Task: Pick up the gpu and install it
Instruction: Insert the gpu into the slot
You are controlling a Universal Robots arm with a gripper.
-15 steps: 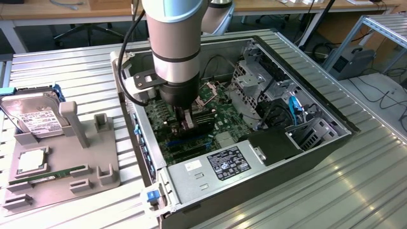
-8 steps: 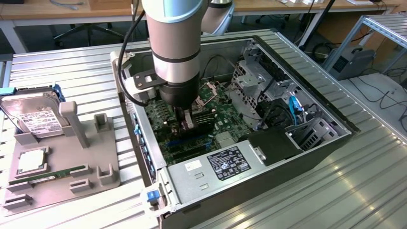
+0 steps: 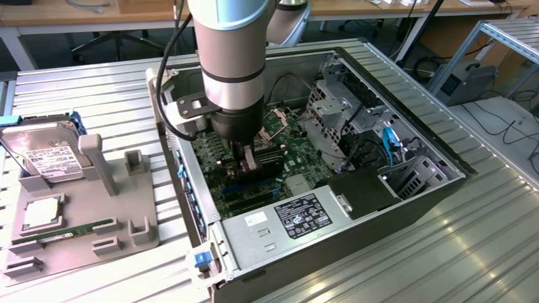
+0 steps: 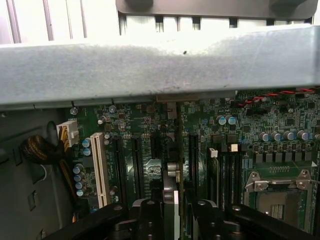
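At the exterior view's left, I see a grey holder tray (image 3: 126, 221) on the ribbed metal table (image 3: 471, 252), carrying a silver hard drive (image 3: 47, 154) with a white label, a square processor (image 3: 42, 213) and a slim green memory stick (image 3: 72, 230). Just right of the tray lies the open computer case (image 3: 421, 189), its motherboard (image 3: 295, 148) exposed and a power supply (image 3: 286, 221) at the near end. My arm (image 3: 231, 57) reaches straight down into the case, and the gripper (image 3: 250, 165) sits low over the board's expansion slots. In the wrist view, the gripper (image 4: 172, 210) has its 2 dark fingers (image 4: 145, 215) pinching the gpu (image 4: 171, 200), which stands on edge between them, thin and upright, running toward the case's rear wall (image 4: 160, 65). The card hangs directly above the motherboard (image 4: 280, 125), among the dark slots (image 4: 136, 160) beside a white slot (image 4: 100, 167); I cannot tell whether it is seated.
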